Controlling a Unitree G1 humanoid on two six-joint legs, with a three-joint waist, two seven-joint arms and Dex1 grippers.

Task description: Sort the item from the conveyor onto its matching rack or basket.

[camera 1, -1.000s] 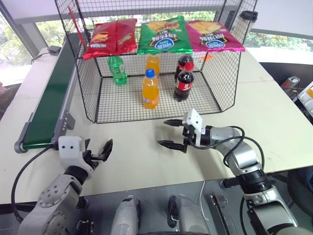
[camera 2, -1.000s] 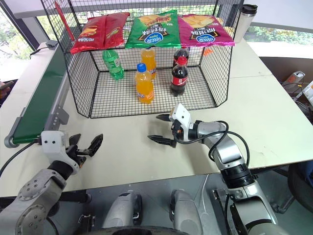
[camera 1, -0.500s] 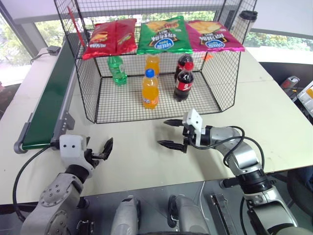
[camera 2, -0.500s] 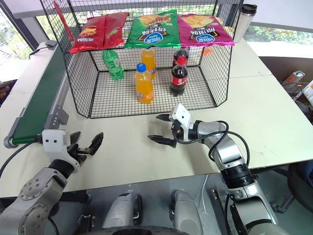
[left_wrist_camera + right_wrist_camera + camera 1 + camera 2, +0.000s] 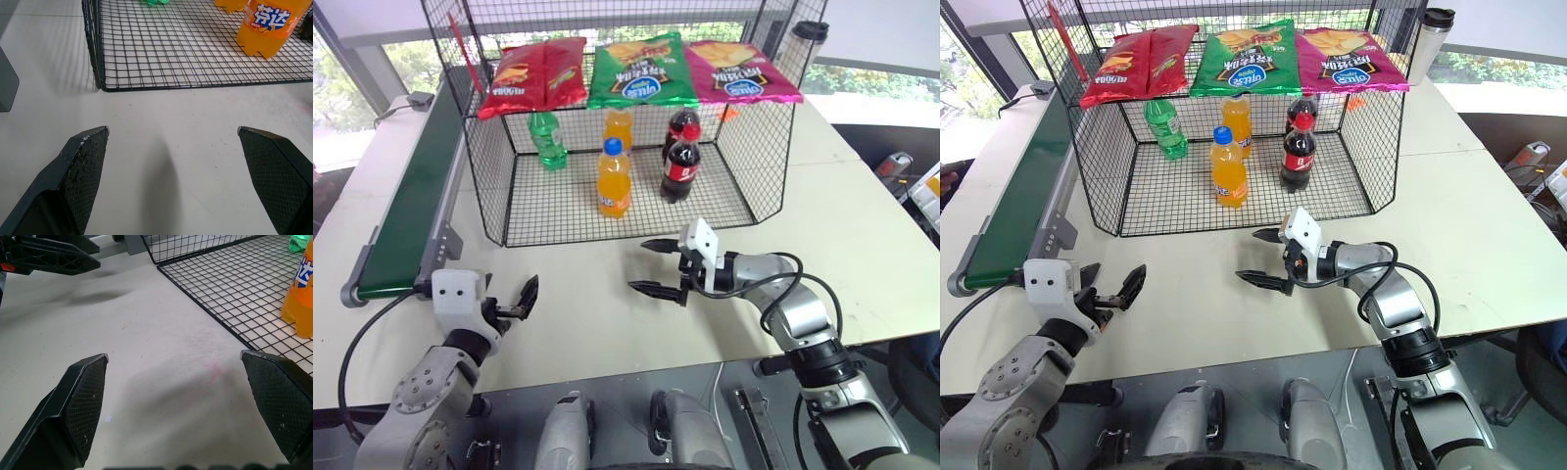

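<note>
Nearest: left hand (image 5: pixel 514 302) hovers low over the bare table (image 5: pixel 578 323) just off the near end of the conveyor (image 5: pixel 406 211), fingers spread wide, nothing between them; the left wrist view looks past its pads (image 5: pixel 85 161) at the front edge of the basket. Right hand (image 5: pixel 658 266) sits a bit further in, in front of the basket's open front, pointing across toward the robot's left, fingers also spread wide & empty. Then the black wire-mesh basket (image 5: pixel 484 196): on its mesh floor a front orange soda bottle w/ blue cap (image 5: pixel 614 179), a second orange bottle (image 5: pixel 619 127) behind it, two cola bottles w/ red caps (image 5: pixel 681 166) close together to the right, and at the back-left corner the green bottle (image 5: pixel 547 139). Its cap can't be made out through the mesh, so can't say whether it is the yellow-capped one, but it's the only green bottle in sight. Three chip bags, red (image 5: pixel 533 76), green (image 5: pixel 641 69), pink (image 5: pixel 739 70), lie across the basket's upper level. Farther right at the table's back, a tall lidded tumbler (image 5: pixel 810 44). Conveyor belt surface looks bare along the visible length. Judgement: no item waiting on the belt, green bottle already inside the basket, so the sort step reads as done or between items. Next move prob. calls for waiting on the belt, then left hand reaching over the near rail to take whatever arrives.
</note>
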